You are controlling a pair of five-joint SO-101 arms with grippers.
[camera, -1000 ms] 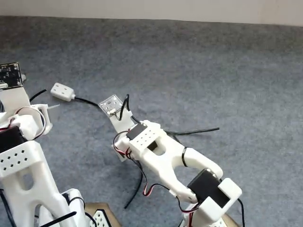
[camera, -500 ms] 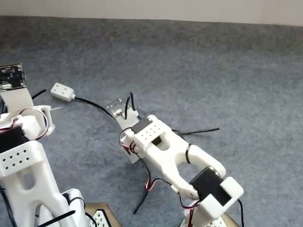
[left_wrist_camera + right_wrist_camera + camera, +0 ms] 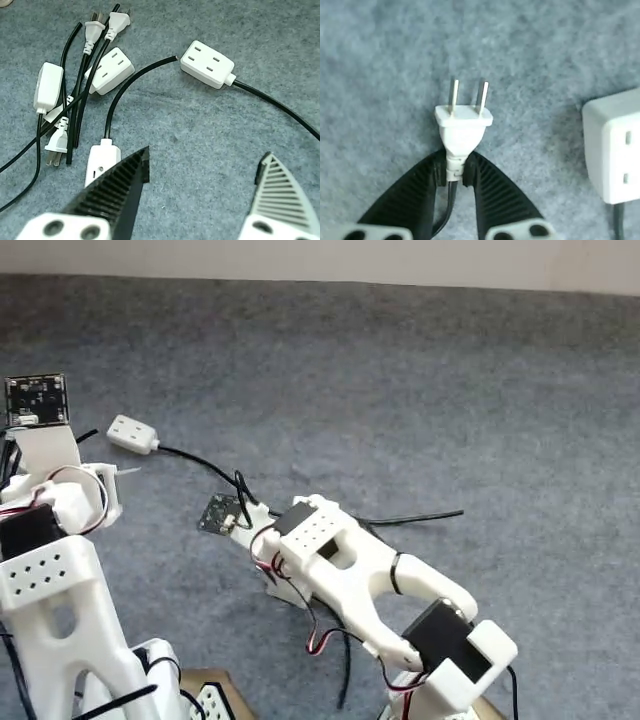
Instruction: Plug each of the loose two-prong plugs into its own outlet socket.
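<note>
Grey carpet (image 3: 380,60): small white 2-prong plug (image 3: 463,125), flat tapered body.

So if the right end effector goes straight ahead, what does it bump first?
Probably just gray carpet. The right end effector aims its plug past the white socket, which sits off to one side.

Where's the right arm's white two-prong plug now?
In the right wrist view, the white two-prong plug is clamped by its neck in the right gripper, with a white outlet socket block beside it.
</note>
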